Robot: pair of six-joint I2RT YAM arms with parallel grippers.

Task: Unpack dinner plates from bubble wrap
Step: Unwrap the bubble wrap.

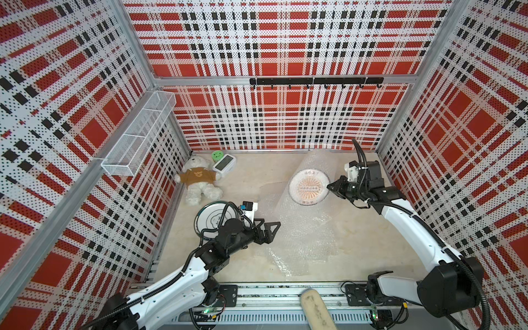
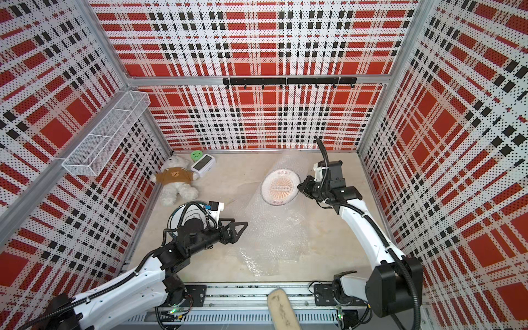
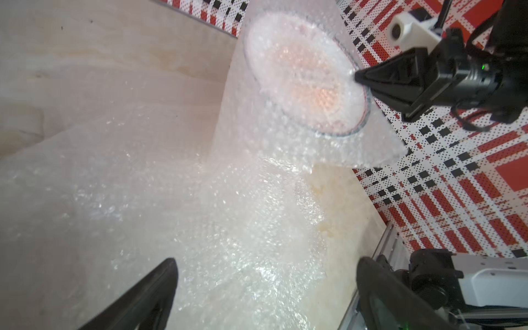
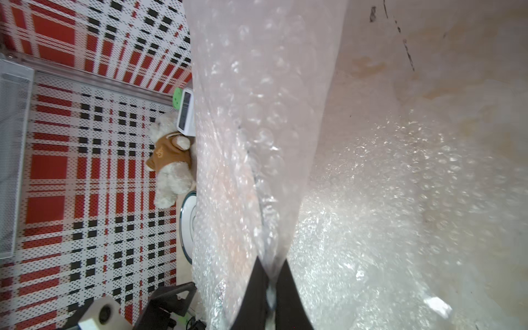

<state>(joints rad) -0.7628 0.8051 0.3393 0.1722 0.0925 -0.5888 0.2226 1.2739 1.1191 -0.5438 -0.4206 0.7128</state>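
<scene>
**Right pincer has the wrapped plate, left one is free**

In a top view your right gripper (image 1: 331, 187) is pressed together on the bubble wrap (image 1: 300, 228) at the right-hand edge of the pinkish-red plate (image 1: 308, 187), right of frame centre. You can't tell whether the rim itself is in the pinch. The plate looks tilted, with wrap over its face. The wrap's long axis runs from upper centre to lower centre. Your left gripper (image 1: 270, 225) is spread and empty at the wrap's left edge, below-left of that plate and well apart. The right arm is nearer. A dark-rimmed plate (image 1: 204, 217) lies bare under the left arm.
</scene>
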